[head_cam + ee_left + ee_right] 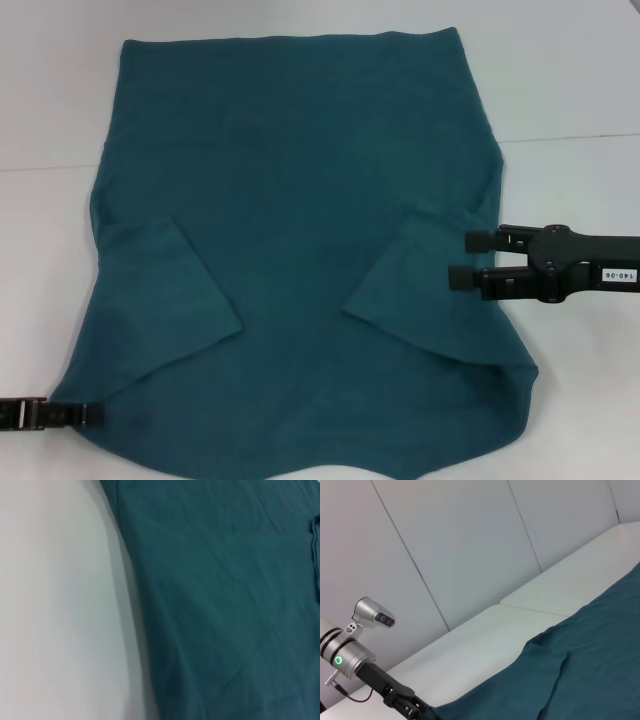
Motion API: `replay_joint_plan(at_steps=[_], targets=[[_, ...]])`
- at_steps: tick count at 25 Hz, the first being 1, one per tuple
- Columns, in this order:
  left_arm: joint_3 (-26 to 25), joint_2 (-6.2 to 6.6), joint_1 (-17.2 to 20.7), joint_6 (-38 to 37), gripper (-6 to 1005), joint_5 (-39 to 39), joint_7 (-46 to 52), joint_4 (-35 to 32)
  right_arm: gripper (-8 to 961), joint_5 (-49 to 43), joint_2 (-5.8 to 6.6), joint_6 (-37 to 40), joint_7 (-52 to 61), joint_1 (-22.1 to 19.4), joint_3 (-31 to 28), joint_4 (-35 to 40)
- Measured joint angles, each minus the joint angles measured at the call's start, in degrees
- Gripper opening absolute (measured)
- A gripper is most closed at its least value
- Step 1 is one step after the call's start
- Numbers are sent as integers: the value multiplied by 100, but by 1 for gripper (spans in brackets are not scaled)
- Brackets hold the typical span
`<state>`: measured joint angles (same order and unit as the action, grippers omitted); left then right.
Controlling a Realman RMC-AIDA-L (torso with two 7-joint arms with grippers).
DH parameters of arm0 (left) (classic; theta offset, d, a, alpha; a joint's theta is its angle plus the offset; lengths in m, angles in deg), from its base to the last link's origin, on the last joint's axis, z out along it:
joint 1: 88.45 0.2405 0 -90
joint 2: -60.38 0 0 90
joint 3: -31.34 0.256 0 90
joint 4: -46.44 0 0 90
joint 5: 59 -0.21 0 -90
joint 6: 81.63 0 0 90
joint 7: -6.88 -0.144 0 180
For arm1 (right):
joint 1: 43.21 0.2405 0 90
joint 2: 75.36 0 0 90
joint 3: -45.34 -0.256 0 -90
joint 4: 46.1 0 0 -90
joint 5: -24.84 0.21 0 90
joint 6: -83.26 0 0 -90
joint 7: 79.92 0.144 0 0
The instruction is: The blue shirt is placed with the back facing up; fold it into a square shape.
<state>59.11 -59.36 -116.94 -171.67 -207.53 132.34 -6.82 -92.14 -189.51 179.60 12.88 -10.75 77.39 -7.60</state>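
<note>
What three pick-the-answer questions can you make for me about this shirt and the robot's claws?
1. Where is the left gripper?
A. at the shirt's near left corner
B. at the far hem
C. over the shirt's middle

2. How many sleeves of the blue shirt lie folded inward?
A. none
B. one
C. two

3. How are the right gripper's fingers?
A. shut tight
B. open
C. hidden

Answers: 1 A, the head view shows it at that corner. 2 C, one flap lies on each side. 3 B, a gap shows between its fingers over the shirt's right edge.
</note>
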Motion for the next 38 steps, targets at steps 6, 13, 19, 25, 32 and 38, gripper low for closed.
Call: replay_joint_plan(at_steps=[6,13,19,25,32,38], targets=[[-1,10,-19,51,704,-1,11,-15,925,0,0,4,-3,-4,-15,0],[11,21,-69,33,705,-2,21,-22,925,0,-5,7,-2,-3,-15,0],[38,22,-78,11,705,-2,21,-26,925,0,-9,10,-20,-13,-64,-2],[217,17,-77,115,634,-5,15,-17,925,0,-18,36,-28,-21,-83,-4],[217,4,-67,201,506,-79,32,-27,925,14,-28,100,-34,-59,-106,-1],[220,2,-70,207,264,-84,34,-43,925,72,-21,172,-43,-85,-106,0]])
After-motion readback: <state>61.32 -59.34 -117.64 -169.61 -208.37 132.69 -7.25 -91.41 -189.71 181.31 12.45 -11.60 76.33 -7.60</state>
